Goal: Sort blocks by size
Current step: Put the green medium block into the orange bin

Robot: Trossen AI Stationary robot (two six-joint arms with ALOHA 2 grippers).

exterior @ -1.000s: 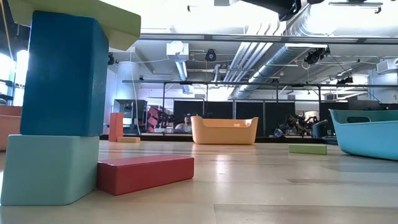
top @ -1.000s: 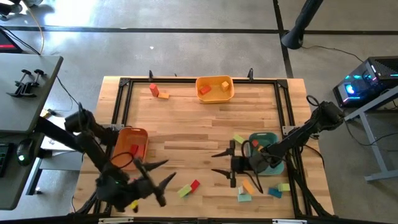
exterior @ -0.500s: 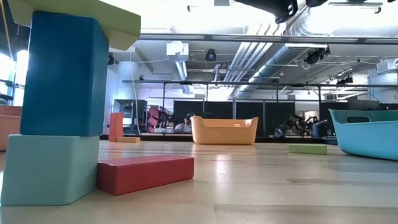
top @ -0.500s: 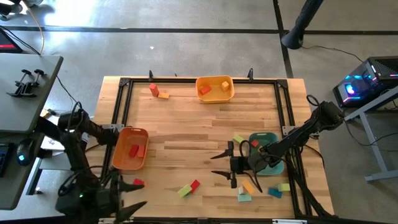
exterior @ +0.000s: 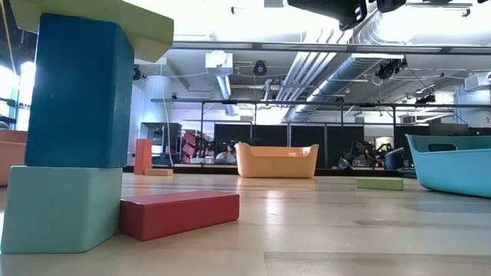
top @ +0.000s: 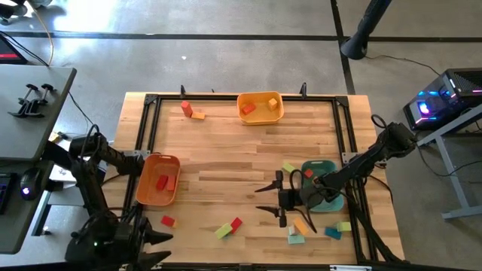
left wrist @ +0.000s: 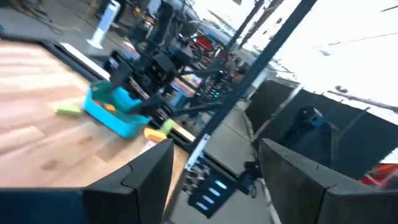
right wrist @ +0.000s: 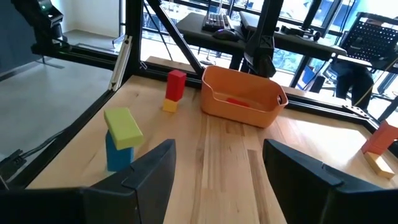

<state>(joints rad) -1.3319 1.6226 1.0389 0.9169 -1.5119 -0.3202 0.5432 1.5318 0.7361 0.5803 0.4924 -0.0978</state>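
Blocks lie scattered on the wooden table. A small red block point(top: 167, 221) lies near the orange tray point(top: 144, 197). A green and a red block point(top: 228, 227) lie toward the near edge. Several more point(top: 297, 229) lie by the teal tray point(top: 332, 165). My left gripper point(top: 164, 246) hangs open at the near left corner, pointing level toward the right, nothing between its fingers point(left wrist: 214, 146). My right gripper point(top: 258, 199) stands open left of the teal tray, pointing left, with nothing in it point(right wrist: 219, 146).
A yellow-orange tray point(top: 260, 118) with blocks stands at the far edge; a red and an orange block point(top: 188, 111) lie far left. The orange tray holds red blocks point(top: 162, 181). A black frame point(top: 151, 99) borders the table. Bare wood point(top: 226, 150) lies in the middle.
My left gripper has swung from above the near middle of the table toward the near left corner and has rolled about its pointing line. The small red block now shows where the arm stood before. My right gripper has kept still.
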